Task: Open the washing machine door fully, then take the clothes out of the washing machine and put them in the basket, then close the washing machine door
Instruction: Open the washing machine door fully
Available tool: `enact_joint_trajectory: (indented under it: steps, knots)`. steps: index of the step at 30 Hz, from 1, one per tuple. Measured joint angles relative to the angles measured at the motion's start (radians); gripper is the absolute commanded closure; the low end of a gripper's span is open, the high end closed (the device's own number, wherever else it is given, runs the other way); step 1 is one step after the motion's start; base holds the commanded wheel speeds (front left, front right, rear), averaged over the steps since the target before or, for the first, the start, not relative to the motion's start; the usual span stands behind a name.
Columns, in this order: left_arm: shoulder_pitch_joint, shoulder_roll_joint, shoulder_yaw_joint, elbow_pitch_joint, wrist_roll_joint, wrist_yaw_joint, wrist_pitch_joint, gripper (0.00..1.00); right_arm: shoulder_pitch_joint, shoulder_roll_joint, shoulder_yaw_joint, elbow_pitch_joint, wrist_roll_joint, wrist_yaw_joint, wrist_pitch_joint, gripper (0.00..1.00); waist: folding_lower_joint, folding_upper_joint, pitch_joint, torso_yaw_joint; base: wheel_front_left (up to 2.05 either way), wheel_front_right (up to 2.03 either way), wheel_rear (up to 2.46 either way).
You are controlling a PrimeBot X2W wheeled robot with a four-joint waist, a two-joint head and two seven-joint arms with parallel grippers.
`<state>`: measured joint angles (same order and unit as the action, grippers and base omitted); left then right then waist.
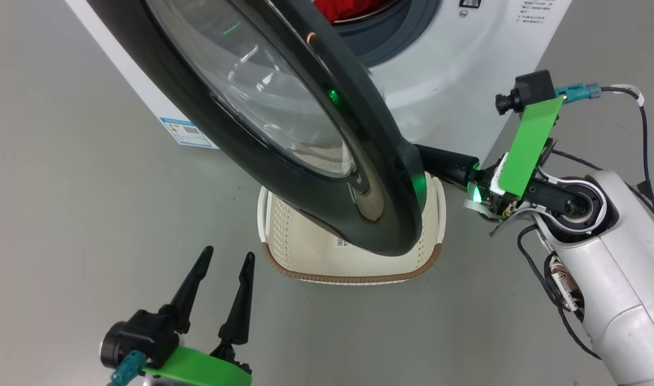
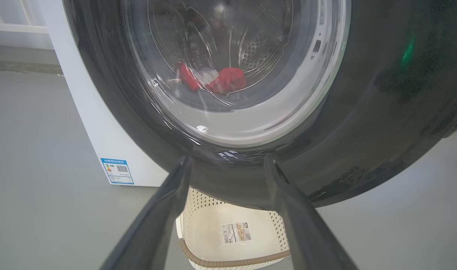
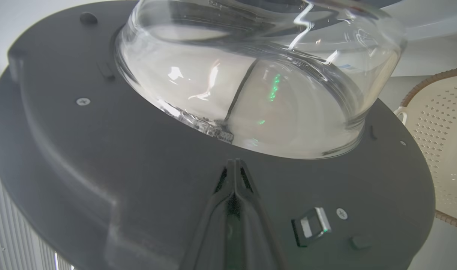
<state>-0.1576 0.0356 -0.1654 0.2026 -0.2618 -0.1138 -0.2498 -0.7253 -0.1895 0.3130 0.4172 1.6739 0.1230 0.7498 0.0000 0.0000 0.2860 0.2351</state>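
right gripper [image 3: 234, 163], fingers pressed together like a pusher, leans on the glossy black round glass door [image 3: 101, 157] from inside; left gripper [image 1: 228, 253] spread, idle.

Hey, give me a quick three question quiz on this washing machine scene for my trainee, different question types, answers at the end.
1. True or false: the clothes are in the basket.
2. The left gripper stands open and empty. What about the right gripper?
A) holding the clothes
B) shut, fingertips at the inner face of the washing machine door
C) gripping a basket handle
3. Fill in: stuck to the basket's bottom is a ____.
Key: 1 false, they lie in the drum; 2 B; 3 sticker.
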Motion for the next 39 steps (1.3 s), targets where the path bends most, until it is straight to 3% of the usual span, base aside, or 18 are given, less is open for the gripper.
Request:
enact_joint_trajectory:
  steps: [10, 11, 13, 15, 39]
  knots:
    - [0.008, 0.0, 0.0, -0.001, 0.007, 0.0, 0.0, 0.0, 0.021, 0.008, -0.016, -0.01, -0.028, 0.0, -0.019, 1.0, 0.0, 0.0, -0.016, -0.005, 0.0, 0.0, 0.0]
    - [0.013, 0.0, 0.0, 0.0, 0.007, 0.0, 0.0, 0.0, 0.027, 0.01, -0.019, -0.009, -0.035, 0.0, -0.025, 0.91, 0.0, 0.0, -0.017, -0.006, 0.0, 0.0, 0.0]
    - [0.016, 0.0, 0.0, 0.0, 0.007, 0.0, 0.0, 0.0, 0.036, 0.012, -0.025, -0.009, -0.05, 0.0, -0.043, 0.52, 0.0, 0.0, -0.021, -0.008, 0.0, 0.0, 0.0]
    - [0.016, 0.0, 0.0, 0.0, 0.007, 0.0, 0.0, 0.0, 0.047, 0.012, -0.033, -0.009, -0.065, 0.0, -0.059, 0.0, 0.0, 0.0, -0.025, -0.01, 0.0, 0.0, 0.0]
    - [0.062, 0.001, 0.085, 0.001, 0.034, -0.003, 0.0, 0.0, 0.351, 0.022, -0.114, -0.015, -0.093, 0.0, -0.233, 0.0, 0.0, 0.0, -0.079, -0.108, 0.0, 0.0, 0.0]
